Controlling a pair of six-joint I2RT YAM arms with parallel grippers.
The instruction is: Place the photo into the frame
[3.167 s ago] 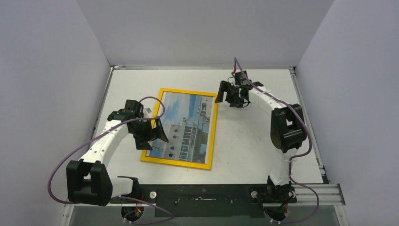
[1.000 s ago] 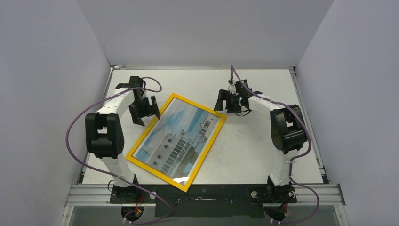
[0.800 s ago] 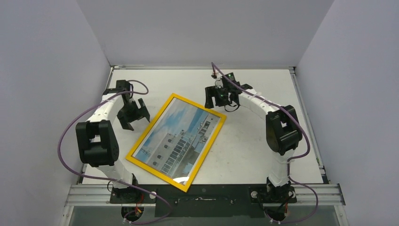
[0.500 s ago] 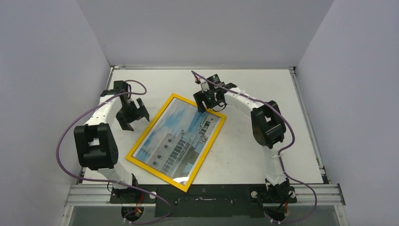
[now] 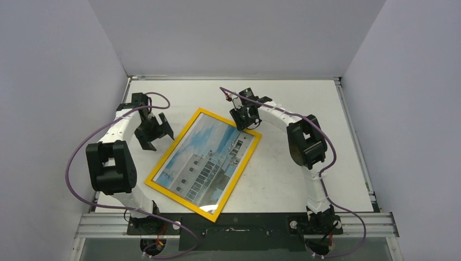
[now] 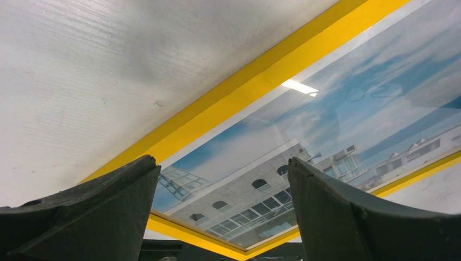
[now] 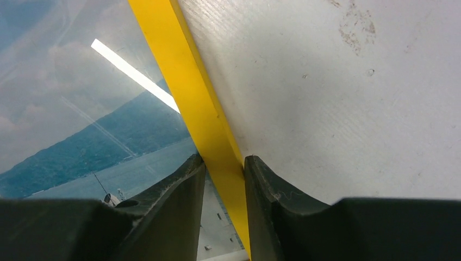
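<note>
The photo (image 5: pixel 209 155) already sits inside the frame (image 5: pixel 175 147), which lies flat and askew on the surface (image 5: pixel 304 103), its front up and a glossy glare across the picture. The right end effector (image 7: pixel 224 160) is clamped on the frame's far yellow rail close to the corner, with one finger on the picture side and the other on the bare side. The left end effector (image 6: pixel 223 163) hangs with its fingers wide apart beside the left long rail, holding nothing.

The step in hand looks like squaring or shifting the finished frame. To do it well, the right arm should keep its pinch on the rail alone and not press the inner finger onto the glossy face. It should move low and slowly so the frame slides rather than tips. The left end effector could steady the other rail if the frame pivots.
</note>
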